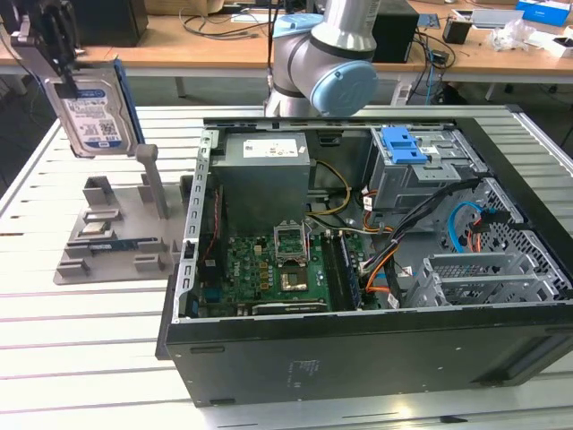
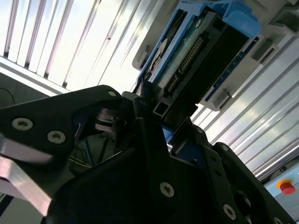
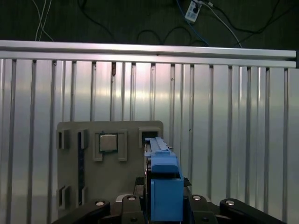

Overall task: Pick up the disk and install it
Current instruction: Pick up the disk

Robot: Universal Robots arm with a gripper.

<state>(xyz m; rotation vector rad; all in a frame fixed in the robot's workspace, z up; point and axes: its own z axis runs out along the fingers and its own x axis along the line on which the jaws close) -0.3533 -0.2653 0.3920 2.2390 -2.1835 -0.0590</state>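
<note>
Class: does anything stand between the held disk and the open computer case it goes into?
Nothing visible does. The hand holds the disk in the air above the grey fixture, at the exterior view's left of the computer case, whose open side faces up.
</note>
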